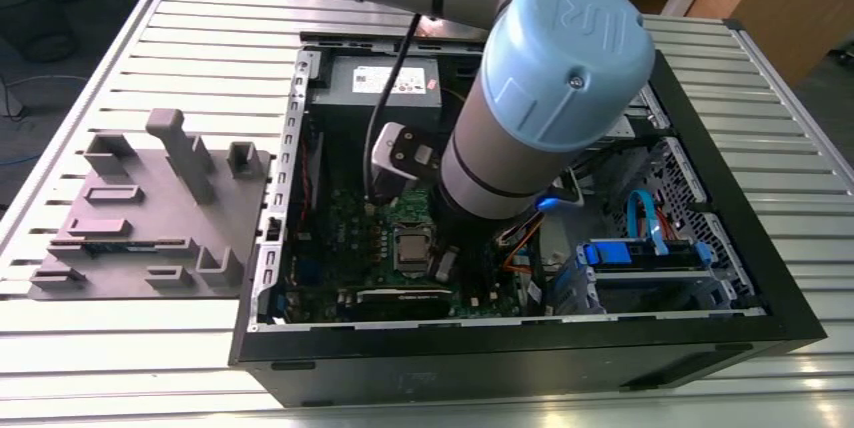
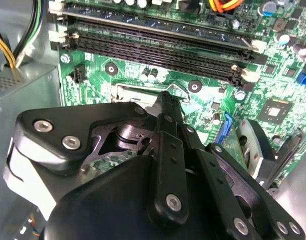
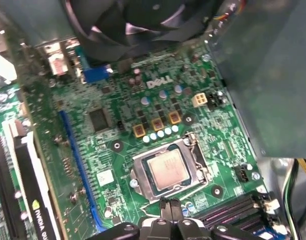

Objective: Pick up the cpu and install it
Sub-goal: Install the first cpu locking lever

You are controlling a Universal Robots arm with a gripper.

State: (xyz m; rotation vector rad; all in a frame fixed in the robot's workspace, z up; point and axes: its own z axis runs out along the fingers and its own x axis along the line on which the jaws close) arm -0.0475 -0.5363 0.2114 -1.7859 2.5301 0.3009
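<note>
Grey fixture plate (image 1: 140, 213): it lay on the slatted table (image 1: 160, 38) at the exterior view's left, just beside the open computer case (image 1: 747, 288), with upright pegs and blocks on it.
Power-supply box (image 1: 380, 78): one, with a white label whose print could not be made out, at the far end of the case.
Arm (image 1: 534, 98): it reached down into the case from above — its blue-capped joint toward the camera, its lower end over the green circuit board (image 1: 350, 248).
Gripper (image 3: 168, 210): in the first wrist view its black fingertips sat close together, next to each other, with nothing seen between them; they hung just beside the socket's edge.
Cpu (image 3: 167, 169): one pale silver square, lying flat in the socket frame (image 3: 143, 162) on the board, its metal top uncovered.
Memory slots (image 2: 157, 45): long black ones in a row in the second wrist view — beyond the gripper's linkage.
Blue cables (image 1: 647, 218): at the exterior view's right, above a blue-fronted drive bay (image 1: 641, 253).
</note>
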